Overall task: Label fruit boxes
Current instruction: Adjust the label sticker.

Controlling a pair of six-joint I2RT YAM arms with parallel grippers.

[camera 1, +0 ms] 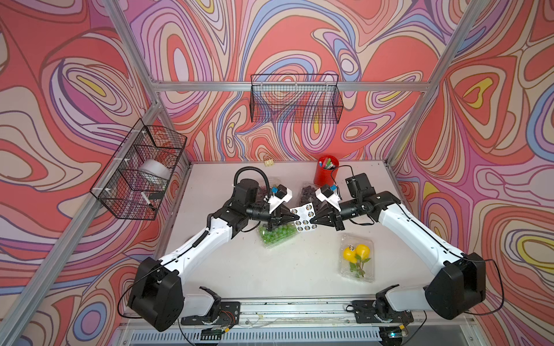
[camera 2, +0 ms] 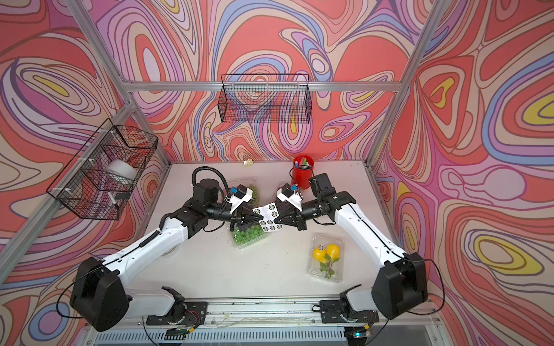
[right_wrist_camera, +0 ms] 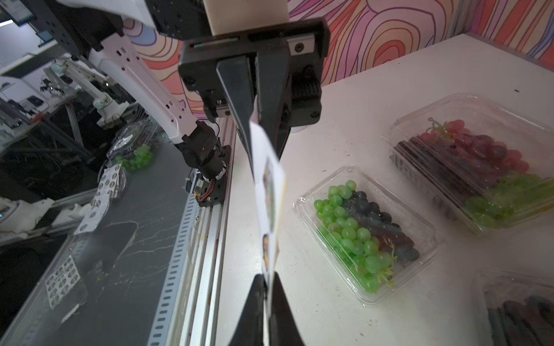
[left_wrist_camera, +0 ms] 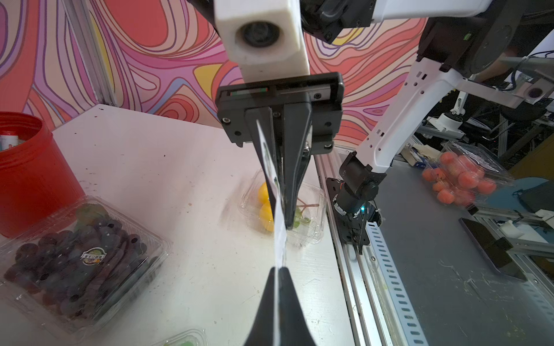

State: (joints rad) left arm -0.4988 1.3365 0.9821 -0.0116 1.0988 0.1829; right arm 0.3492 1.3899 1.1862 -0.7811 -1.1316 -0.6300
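Claws: left claw and right claw each pinched tight on the sticker sheet
Sheet: stretched between them, off the tabletop
Box: green grape box partly beneath left claw

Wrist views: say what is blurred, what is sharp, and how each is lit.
Left wrist view: the sticker sheet, edge-on near the lens, is soft, and the yellow fruit box behind it is smeared; the purple grape box is clearer. Right wrist view: the sticker sheet is blurred, the box of green and dark grapes is sharp, the area off the table is dim.
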